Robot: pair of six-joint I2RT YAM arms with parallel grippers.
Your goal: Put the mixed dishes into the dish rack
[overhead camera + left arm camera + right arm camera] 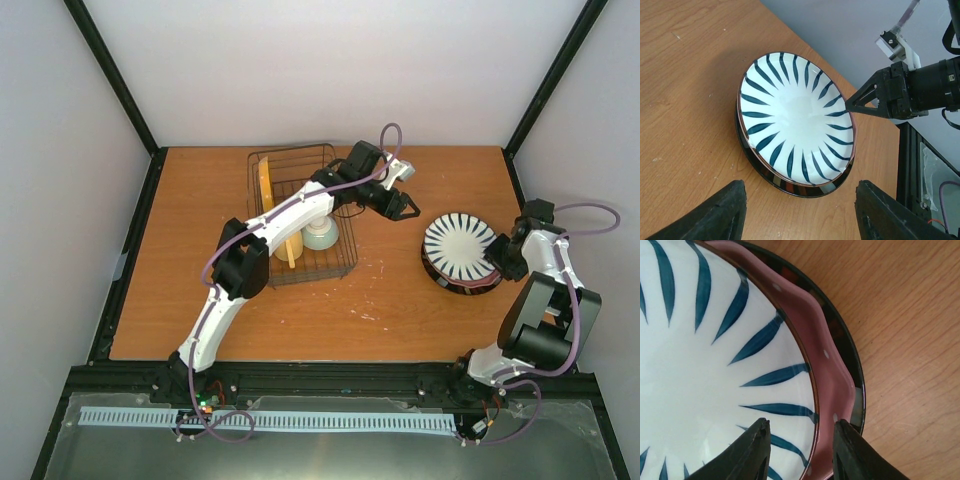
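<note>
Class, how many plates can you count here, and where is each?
4. The orange plate stands upright in the rack. Three are stacked on the table: striped plate on top, pink plate beneath, black plate lowest. Others may be hidden.

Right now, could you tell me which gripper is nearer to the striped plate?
Right. The right gripper sits at the striped plate's rim, fingers either side of it; the left gripper hovers apart, toward the dish rack.

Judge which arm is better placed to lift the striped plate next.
Right. The right gripper straddles the rim of the striped plate, which tops the pink plate and black plate. The left gripper hangs open between that stack and the dish rack, touching neither.
</note>
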